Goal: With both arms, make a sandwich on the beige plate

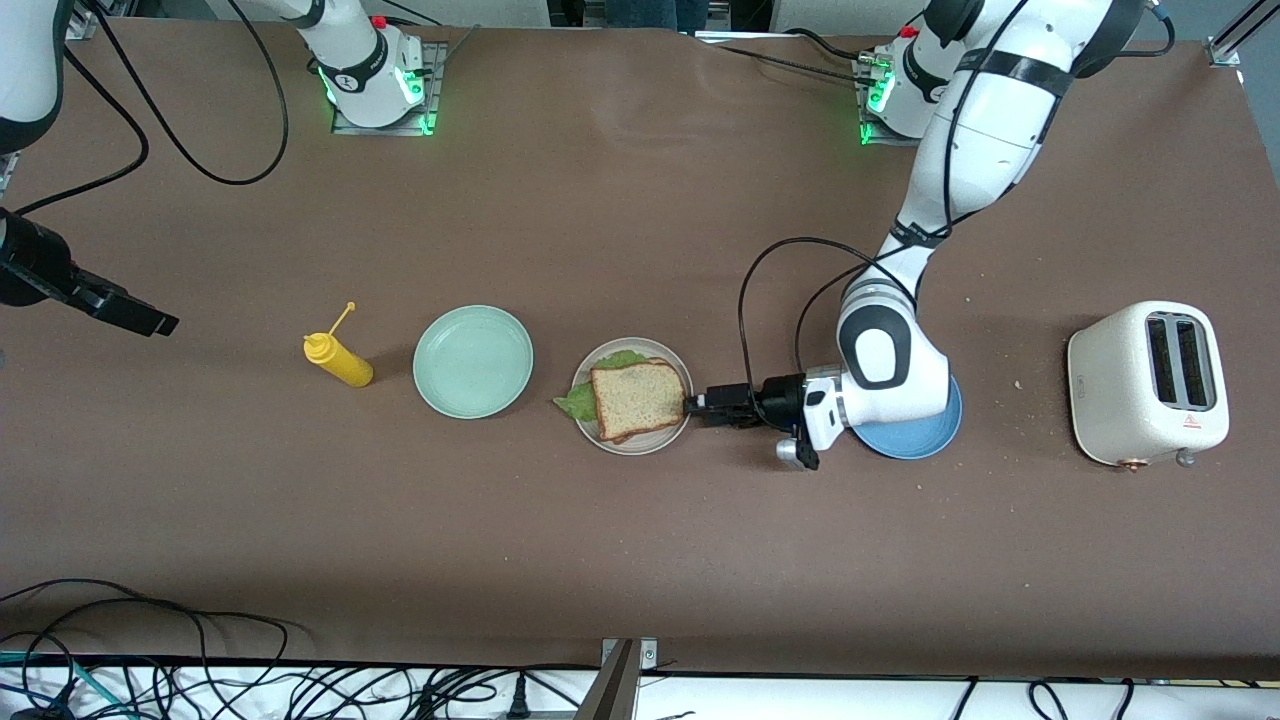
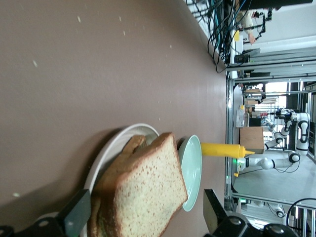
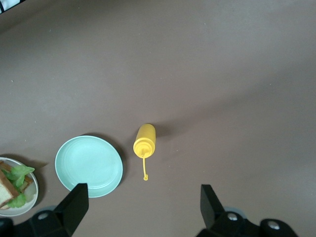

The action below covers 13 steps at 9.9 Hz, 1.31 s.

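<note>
Where crusts overhang, square sandwich [image 1: 638,398], ruffled lettuce [image 1: 578,402].

A robotics lab is shown, not a kitchen. Two white arms [image 1: 960,150] are bolted to metal base plates [image 1: 385,120] on a table [image 1: 600,560] covered in plain brown sheeting, with loose black cables [image 1: 250,690] heaped along its edge at 6 o'clock in the front view. More robot arms [image 2: 289,143] and metal frames [image 2: 232,98] are seen in the left wrist view
</note>
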### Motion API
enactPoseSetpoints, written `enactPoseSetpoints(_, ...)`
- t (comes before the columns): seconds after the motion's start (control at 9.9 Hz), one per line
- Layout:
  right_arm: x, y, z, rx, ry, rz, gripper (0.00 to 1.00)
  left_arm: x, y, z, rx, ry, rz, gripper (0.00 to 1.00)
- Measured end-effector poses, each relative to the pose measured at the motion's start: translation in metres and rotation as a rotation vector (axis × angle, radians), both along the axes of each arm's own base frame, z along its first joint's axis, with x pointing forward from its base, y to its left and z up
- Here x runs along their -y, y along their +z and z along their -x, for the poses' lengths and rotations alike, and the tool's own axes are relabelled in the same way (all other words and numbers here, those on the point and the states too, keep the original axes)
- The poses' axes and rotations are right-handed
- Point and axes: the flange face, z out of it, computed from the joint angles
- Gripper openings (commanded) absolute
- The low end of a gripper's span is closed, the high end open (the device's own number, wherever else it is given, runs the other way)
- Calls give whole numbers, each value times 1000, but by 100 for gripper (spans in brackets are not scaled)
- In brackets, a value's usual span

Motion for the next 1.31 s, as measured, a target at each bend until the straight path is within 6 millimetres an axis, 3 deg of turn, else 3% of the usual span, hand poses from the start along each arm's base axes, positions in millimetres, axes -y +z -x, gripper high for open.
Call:
enactPoseSetpoints(0.3, -13, 17, 10, 15, 76, 16, 100, -39, 57, -22, -11, -38, -159, 100)
enactPoseSetpoints(0.5, -12, 15, 14, 18, 103, 27, 100, -55, 91, -27, 19, -93, -278, 100)
enactPoseSetpoints(0.91, -14, 7, 29, 60, 125, 30, 100, -129, 123, -28, -4, -242, -522, 100)
enactPoseSetpoints(1.31, -39, 0, 66, 74, 143, 44, 100, -167, 162, -17, -46, -347, -806, 100)
